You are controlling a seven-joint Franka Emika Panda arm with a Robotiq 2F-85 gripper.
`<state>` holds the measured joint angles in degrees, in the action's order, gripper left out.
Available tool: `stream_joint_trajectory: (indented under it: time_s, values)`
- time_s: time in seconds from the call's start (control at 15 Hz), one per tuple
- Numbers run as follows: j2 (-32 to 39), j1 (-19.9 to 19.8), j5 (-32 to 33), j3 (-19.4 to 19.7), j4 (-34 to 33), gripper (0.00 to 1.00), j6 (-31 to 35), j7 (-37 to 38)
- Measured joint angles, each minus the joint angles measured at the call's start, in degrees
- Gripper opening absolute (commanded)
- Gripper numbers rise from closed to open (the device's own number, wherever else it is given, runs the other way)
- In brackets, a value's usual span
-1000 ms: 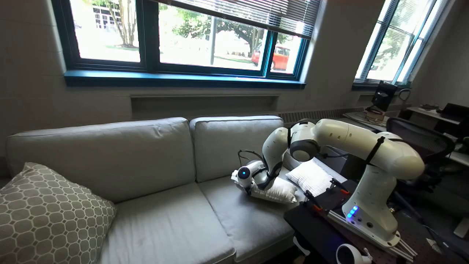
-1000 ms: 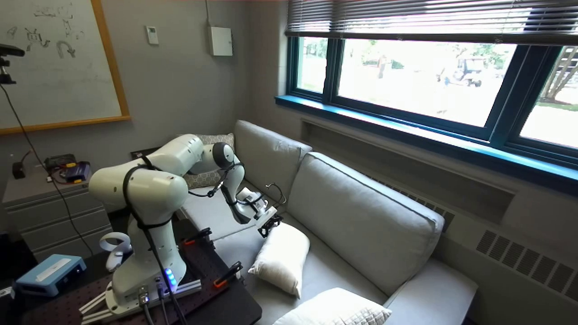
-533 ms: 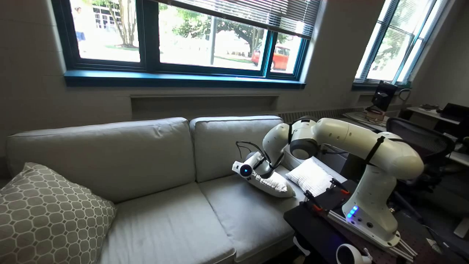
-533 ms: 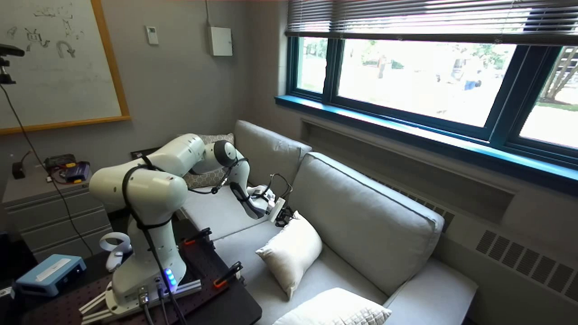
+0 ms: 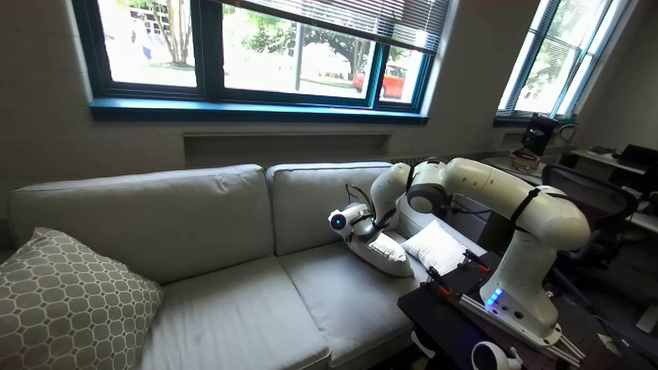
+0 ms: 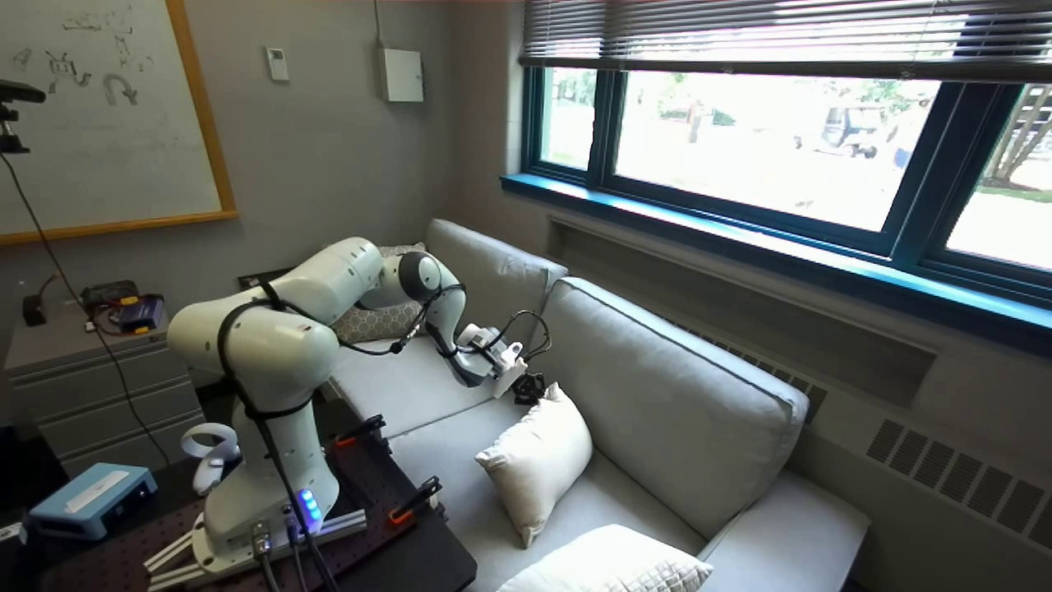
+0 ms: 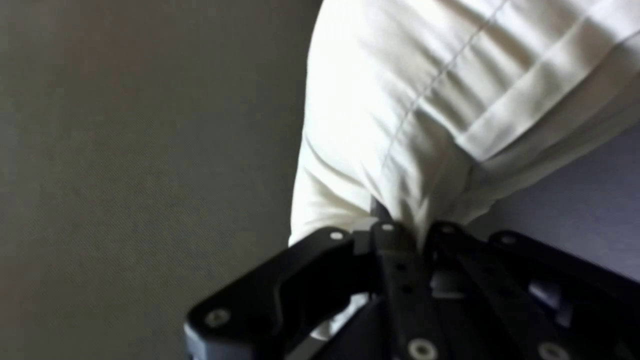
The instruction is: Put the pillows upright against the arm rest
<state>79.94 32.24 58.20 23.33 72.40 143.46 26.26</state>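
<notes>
Fingers (image 7: 393, 245) together, cream pillow (image 6: 541, 459) pinched, second pillow (image 6: 606, 563) near arm rest (image 6: 791, 533)

Room overhead, cream-white square fabric pillow (image 6: 606, 566) across my low path, long light-grey fabric arm rest (image 6: 795, 526) beyond

A cream-white robot arm (image 6: 283, 358), its rounded segments (image 5: 478, 180) broken by dark grey joint covers (image 6: 420, 276) and cinched with black straps (image 5: 525, 207), shows glowing blue lights (image 5: 494, 296) on its base (image 5: 522, 293). A thin dark wire (image 6: 548, 330) loops beside the wrist (image 6: 481, 336); bright round screws (image 7: 421, 348) dot the black jaws.
</notes>
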Motion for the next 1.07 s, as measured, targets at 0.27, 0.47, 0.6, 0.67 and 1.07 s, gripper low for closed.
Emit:
stream_joint_trajectory:
  time_s: [0.27,0.47,0.6,0.67,1.07]
  values:
    - [-8.6,-5.3,-3.9,0.2,6.2,0.09,0.7,0.8]
    - [-15.7,-9.8,-3.9,-0.5,12.3,0.10,0.9,3.2]
    - [-20.8,-12.7,-4.1,-1.3,17.4,0.10,1.2,4.4]
    - [-23.5,-14.1,-4.4,-1.8,20.1,0.09,1.3,4.8]
    - [-36.5,-23.7,-12.2,-7.2,32.2,0.09,1.7,3.6]
